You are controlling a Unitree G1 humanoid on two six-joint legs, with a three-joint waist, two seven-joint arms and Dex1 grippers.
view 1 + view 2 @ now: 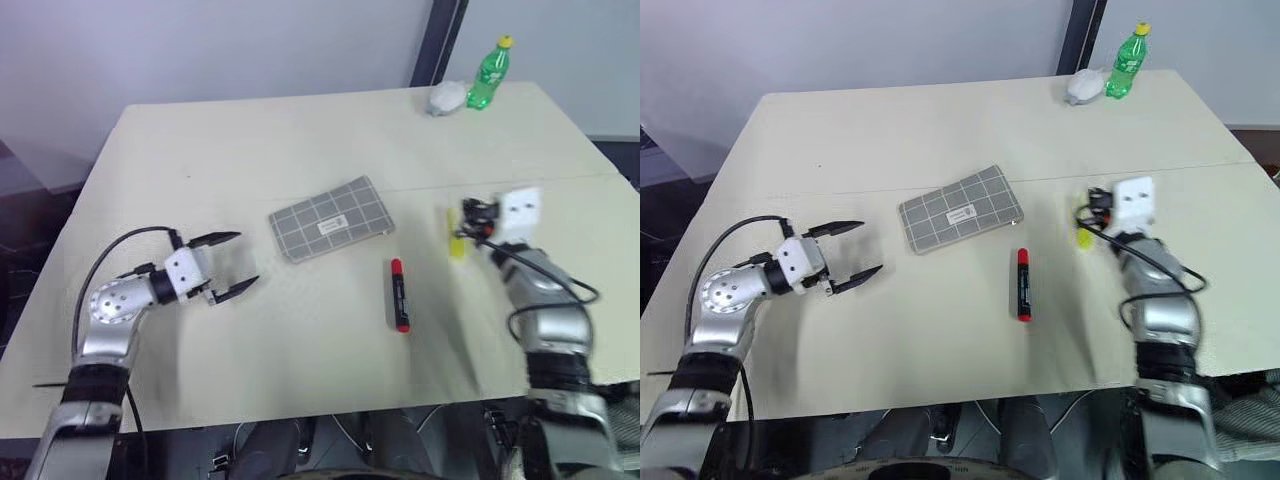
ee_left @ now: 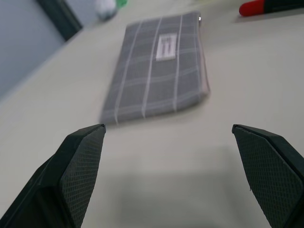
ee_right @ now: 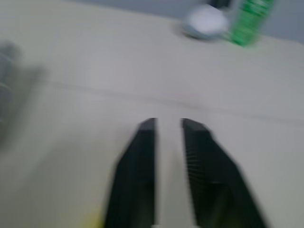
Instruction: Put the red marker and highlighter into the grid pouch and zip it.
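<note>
The flat grey fabric grid pouch with white lines and a small white label [image 1: 331, 220] lies flat near the middle of the pale beige table [image 1: 250, 140], angled, apparently zipped shut; no pen is in it yet, so the task looks barely begun. The left gripper [image 1: 236, 262] hovers level just beside the pouch's near end with its two black fingers spread wide and nothing between them; likely posted there to steady or open the pouch. The right gripper [image 3: 167, 124] has its fingers drawn nearly together with a thin gap; a smear of yellow sits at its base in the wrist view, and from the head the short pale yellow translucent highlighter [image 1: 457, 243] sits right at the claw, but blur leaves it unsure whether it is pinched. The slim red marker with red cap and black band [image 1: 399, 294] lies untouched on the table between pouch and right arm, apart from both. At the far edge stand a green plastic bottle with yellow cap [image 1: 489, 72] and a crumpled white lump [image 1: 447, 96], well apart from the work.
</note>
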